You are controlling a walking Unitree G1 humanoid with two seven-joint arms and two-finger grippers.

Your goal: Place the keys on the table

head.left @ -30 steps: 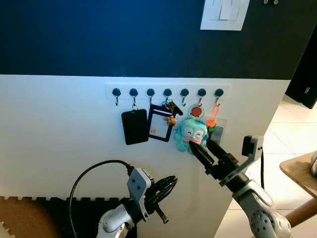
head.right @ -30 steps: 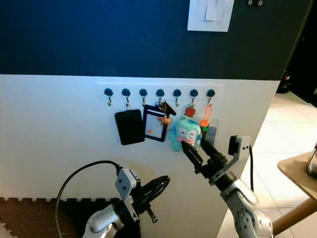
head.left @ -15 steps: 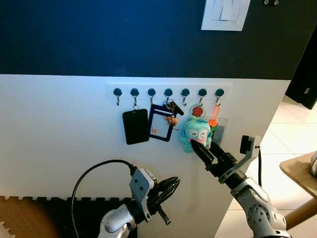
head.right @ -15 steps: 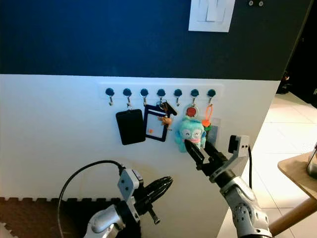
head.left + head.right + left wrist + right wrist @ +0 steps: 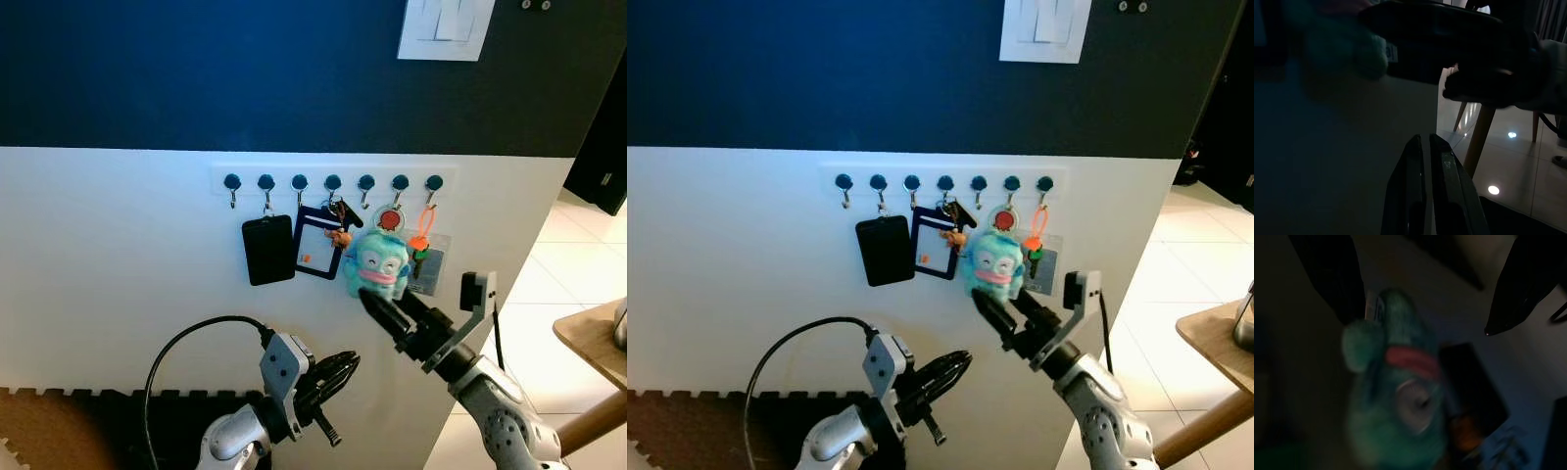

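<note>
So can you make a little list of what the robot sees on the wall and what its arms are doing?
hook rail: white strip with seven blue hooks
hanging things: black card holder, clear badge holder, teal plush keychain, orange tag
right tool: open, just under the plush, pointing up at it
left tool: shut, low and idle
above: light switch on the dark blue wall
keys: hanging, not grabbed yet

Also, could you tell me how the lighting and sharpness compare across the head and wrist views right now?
Left and right eye views: bright, evenly lit and sharp on the key rack and teal plush keychain. Right wrist view: dim and blurred, the plush out of focus between the open right gripper fingers. Left wrist view: very dark, with glare spots on the floor tiles beyond the shut left gripper.
</note>
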